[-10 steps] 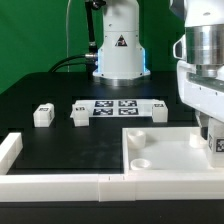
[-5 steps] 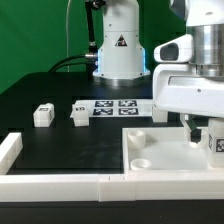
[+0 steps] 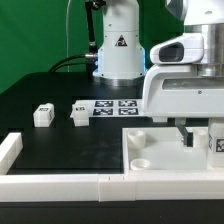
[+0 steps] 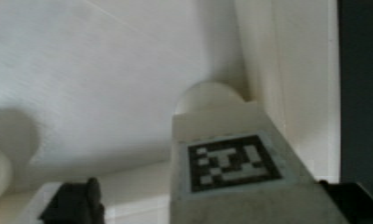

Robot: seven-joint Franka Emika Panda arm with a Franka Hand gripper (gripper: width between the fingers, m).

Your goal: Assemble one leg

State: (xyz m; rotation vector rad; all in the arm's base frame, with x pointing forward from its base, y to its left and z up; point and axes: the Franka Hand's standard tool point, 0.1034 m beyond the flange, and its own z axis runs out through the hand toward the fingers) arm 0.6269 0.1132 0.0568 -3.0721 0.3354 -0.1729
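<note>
Exterior view: even bright lighting, soft shadows falling on the matte black table (image 3: 60, 145). Wrist view: blurring throughout, the tagged white plastic leg (image 4: 233, 150) appearing soft.

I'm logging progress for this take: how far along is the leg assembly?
Done: one leg stands on the white panel, seen close in the wrist view. In hand: nothing visibly gripped; the gripper hangs just beside that leg. Whether it is seated cannot be told. Left: two more legs lie on the table.

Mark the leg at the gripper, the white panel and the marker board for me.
leg (image 4: 231, 160): wrist view, on its square tag.
white panel (image 3: 165, 152): exterior view, bare top face.
marker board (image 3: 112, 108): exterior view, between its tags.
</note>
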